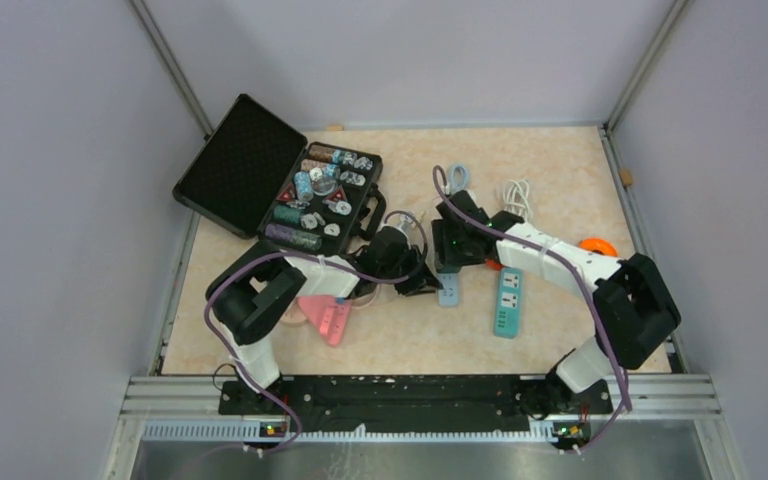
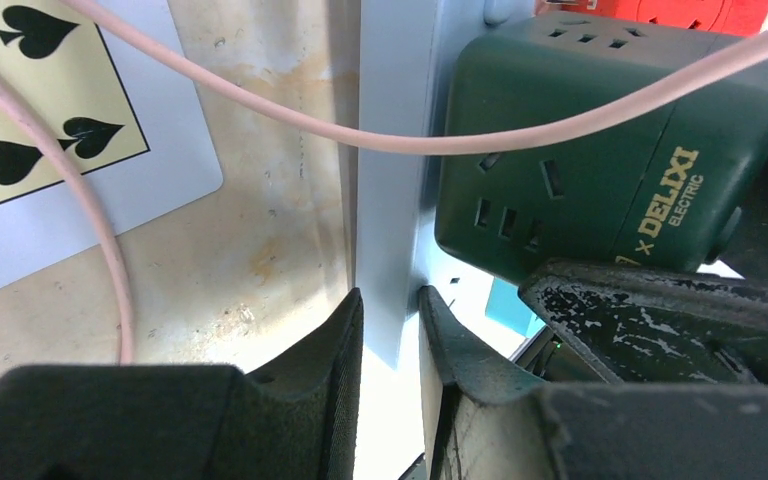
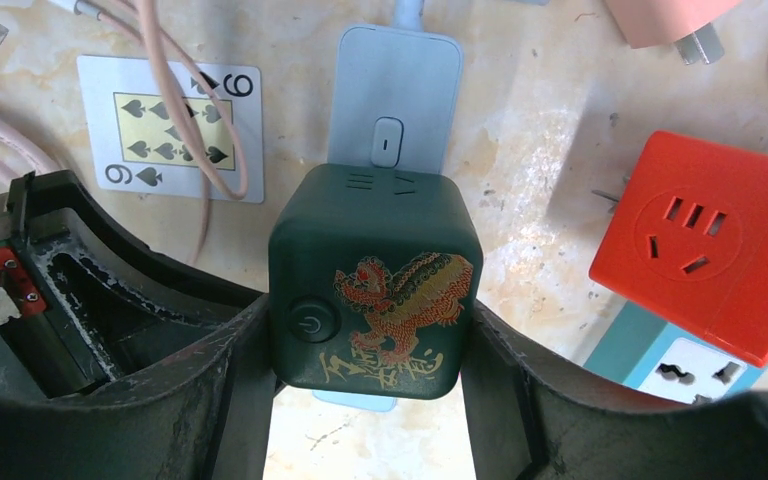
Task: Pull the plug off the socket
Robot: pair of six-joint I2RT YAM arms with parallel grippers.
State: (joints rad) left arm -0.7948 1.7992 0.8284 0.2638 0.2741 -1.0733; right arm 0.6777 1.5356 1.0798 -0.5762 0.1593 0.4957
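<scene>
My right gripper [image 3: 365, 345] is clamped on the dark green cube plug [image 3: 375, 270], one finger on each side. The plug sits on the pale blue socket strip [image 3: 395, 90], which runs out ahead of the gripper. My left gripper [image 2: 390, 325] is nearly closed, pinching that strip's edge just beside the plug. A red cube socket [image 3: 705, 240] lies right of my right gripper on the worktop [image 3: 530, 130].
</scene>
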